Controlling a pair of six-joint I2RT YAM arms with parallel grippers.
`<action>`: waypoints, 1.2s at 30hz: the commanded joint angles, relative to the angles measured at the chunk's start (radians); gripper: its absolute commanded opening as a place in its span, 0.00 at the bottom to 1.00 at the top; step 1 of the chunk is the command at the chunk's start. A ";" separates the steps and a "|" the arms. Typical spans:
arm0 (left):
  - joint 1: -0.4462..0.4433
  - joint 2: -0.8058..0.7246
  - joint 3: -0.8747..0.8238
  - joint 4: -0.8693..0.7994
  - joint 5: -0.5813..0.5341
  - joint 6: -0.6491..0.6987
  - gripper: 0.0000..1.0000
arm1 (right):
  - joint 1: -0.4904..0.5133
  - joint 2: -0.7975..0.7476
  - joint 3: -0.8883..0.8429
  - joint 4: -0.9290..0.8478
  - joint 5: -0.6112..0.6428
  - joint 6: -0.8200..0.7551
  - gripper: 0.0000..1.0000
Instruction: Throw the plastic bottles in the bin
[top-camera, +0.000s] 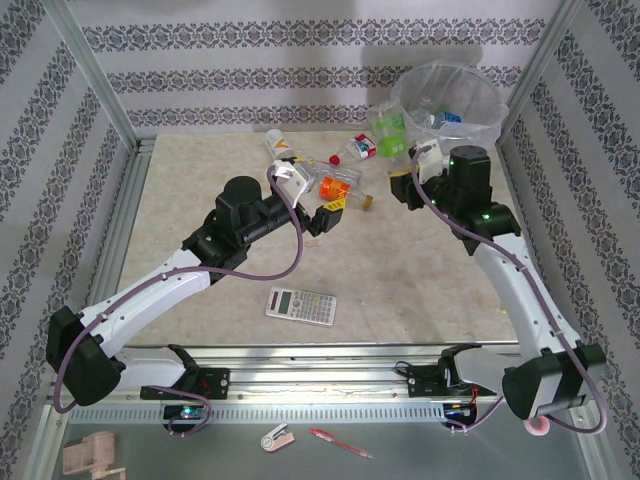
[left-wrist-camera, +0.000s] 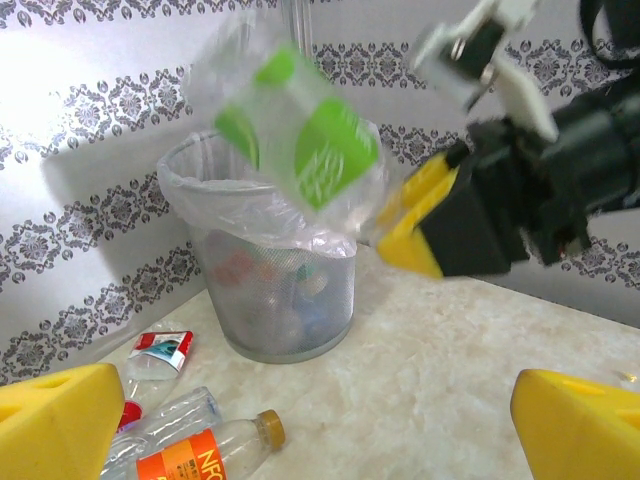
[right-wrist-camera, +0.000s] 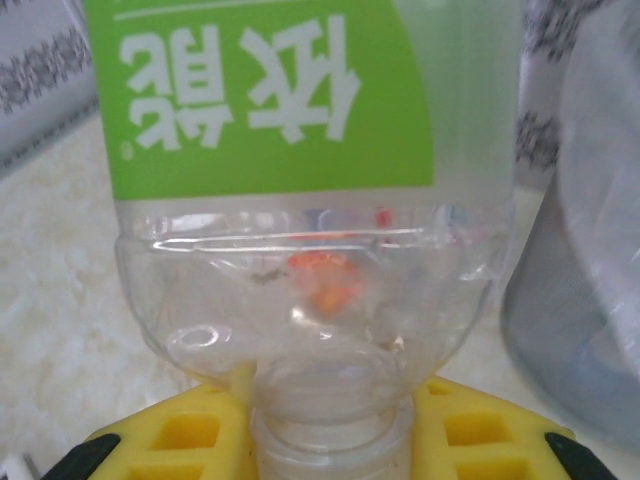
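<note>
The green-labelled bottle (top-camera: 388, 135) was up off the table (top-camera: 420, 280), pinched by its neck in the right gripper (top-camera: 404, 180). The gripper's yellow fingers (right-wrist-camera: 190, 435) were closed tight on either side of the neck. The bottle's base pointed up and away, just to the near left of the bin (top-camera: 478, 120), at about rim height. Blurred as it was, it seemed not quite over the opening. Other bottles showed dimly through the bin's mesh wall. Further left, the left gripper (top-camera: 334, 208) stood wide and empty, close by an orange-labelled bottle (top-camera: 340, 187) lying on the table. A red-labelled bottle (top-camera: 361, 148) lay farther back, and a calculator (top-camera: 301, 304) sat well nearer.
</note>
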 joint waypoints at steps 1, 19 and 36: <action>-0.011 -0.023 0.005 0.034 0.009 -0.014 1.00 | -0.022 -0.028 0.087 0.081 0.006 0.043 0.05; -0.011 0.046 0.067 0.032 0.031 -0.009 1.00 | -0.091 -0.091 0.263 0.354 0.116 -0.002 0.00; -0.011 0.058 0.078 0.025 0.018 -0.002 1.00 | -0.156 -0.082 0.308 0.608 0.161 0.042 0.00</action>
